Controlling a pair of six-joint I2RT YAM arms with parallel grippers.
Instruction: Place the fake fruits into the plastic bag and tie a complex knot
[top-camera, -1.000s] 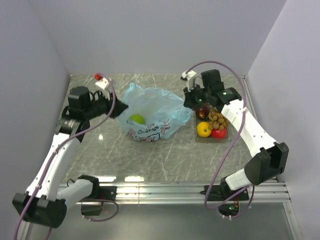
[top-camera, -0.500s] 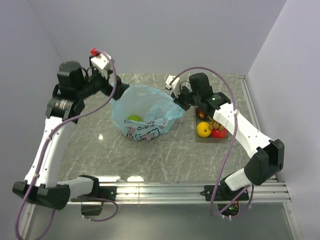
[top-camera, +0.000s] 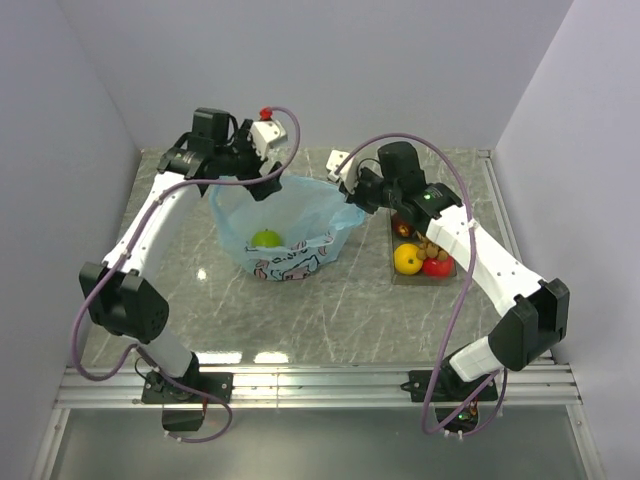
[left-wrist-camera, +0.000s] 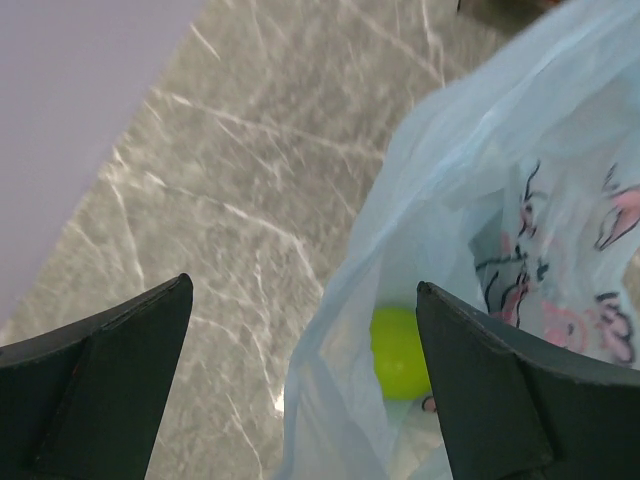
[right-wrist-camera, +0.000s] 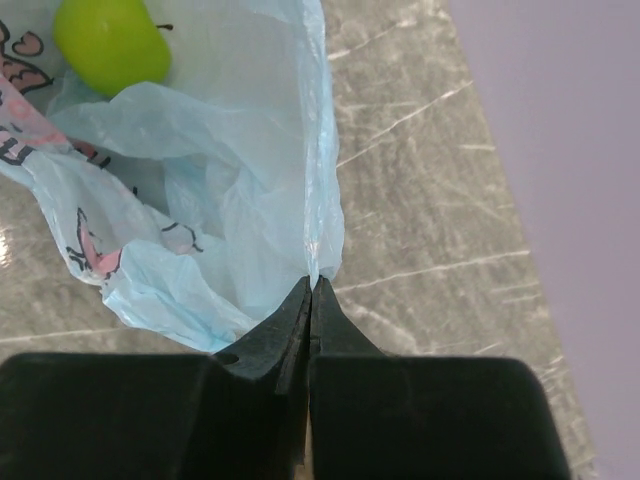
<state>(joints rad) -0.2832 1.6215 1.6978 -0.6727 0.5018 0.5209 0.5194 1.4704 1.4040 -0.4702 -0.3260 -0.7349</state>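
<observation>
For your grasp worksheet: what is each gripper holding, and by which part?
The right gripper pinches the plastic bag by the edge of its open rim. The left gripper is open, holding nothing.

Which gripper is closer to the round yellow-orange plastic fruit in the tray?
Right. The right gripper pinches the light-blue plastic bag's rim just left of the yellow-orange fruit; the left gripper hangs open over the bag's far side.

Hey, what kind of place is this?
Probably a robot lab test cell, not a home: plain walls box in a marble-look table, a left arm and right arm are bolted to a metal rail, and the props are fake fruits and a plastic bag.
</observation>
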